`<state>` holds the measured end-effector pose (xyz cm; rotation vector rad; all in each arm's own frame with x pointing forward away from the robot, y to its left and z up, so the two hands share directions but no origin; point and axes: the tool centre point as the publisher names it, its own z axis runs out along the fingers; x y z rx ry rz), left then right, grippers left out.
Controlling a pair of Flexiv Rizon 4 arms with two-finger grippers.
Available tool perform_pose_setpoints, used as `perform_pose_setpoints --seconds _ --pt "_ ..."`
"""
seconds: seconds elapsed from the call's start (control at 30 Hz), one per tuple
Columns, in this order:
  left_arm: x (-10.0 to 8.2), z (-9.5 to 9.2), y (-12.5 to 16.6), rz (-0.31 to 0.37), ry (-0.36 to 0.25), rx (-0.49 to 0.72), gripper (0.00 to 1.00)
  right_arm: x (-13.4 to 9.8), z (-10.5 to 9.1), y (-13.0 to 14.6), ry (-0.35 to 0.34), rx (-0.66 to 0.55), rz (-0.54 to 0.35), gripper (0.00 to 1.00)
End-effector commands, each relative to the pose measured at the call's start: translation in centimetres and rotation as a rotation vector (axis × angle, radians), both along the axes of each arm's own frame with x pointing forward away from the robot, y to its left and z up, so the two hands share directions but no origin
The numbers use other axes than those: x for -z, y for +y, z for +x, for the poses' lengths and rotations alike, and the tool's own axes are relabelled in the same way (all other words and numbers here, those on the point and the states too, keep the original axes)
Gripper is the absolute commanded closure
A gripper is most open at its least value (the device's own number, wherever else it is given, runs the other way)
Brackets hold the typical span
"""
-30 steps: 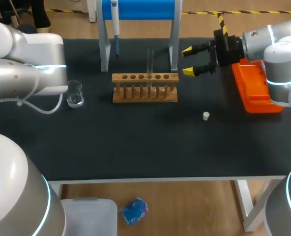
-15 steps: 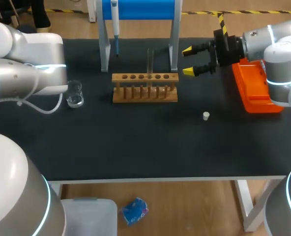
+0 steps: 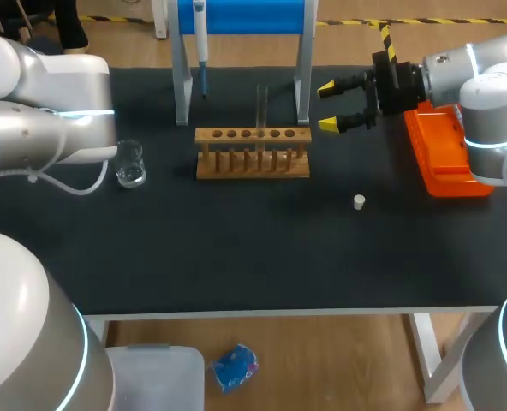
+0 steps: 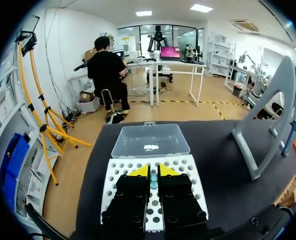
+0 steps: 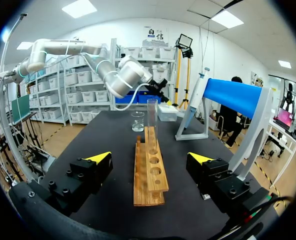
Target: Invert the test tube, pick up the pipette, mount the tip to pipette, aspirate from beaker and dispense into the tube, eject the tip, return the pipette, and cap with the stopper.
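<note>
Change: left arm (image 3: 56, 137) shifted slightly | left gripper (image 4: 153, 171) closed over tip rack (image 4: 188, 172) | right gripper (image 3: 328, 107) open, unmoved

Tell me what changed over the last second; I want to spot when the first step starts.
The left arm shifted very slightly upward. The left gripper closed on a pipette tip; nothing was let go. The right arm's fingers stayed open, short of the tube standing in the rack. The beaker, stopper and pipette did not move.
</note>
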<state>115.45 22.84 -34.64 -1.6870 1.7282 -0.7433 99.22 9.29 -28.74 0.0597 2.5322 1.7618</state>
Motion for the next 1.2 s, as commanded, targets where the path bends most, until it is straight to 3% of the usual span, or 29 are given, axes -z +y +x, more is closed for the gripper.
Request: perform_pose_setpoints --seconds 0.03,0.53,0.73,0.9,1.2 --pt "-0.7 -0.4 -0.1 0.003 -0.004 0.005 1.00 0.0 -0.1 0.0 -0.001 0.001 -0.001 0.00" --pt "-4.5 -1.0 -0.4 0.038 -0.047 0.018 1.00 0.0 -0.1 0.0 -0.001 0.001 -0.001 0.00" --pt "-7.1 -1.6 -0.7 0.055 -0.084 0.031 1.00 0.0 -0.1 0.0 -0.001 0.001 -0.001 0.00" --pt "-10.2 -2.5 -1.3 0.065 -0.169 0.070 1.00 0.0 -0.1 0.0 -0.001 0.001 -0.001 0.00" --pt "-10.2 -2.5 -1.3 0.065 -0.169 0.070 1.00 0.0 -0.1 0.0 -0.001 0.001 -0.001 0.00"
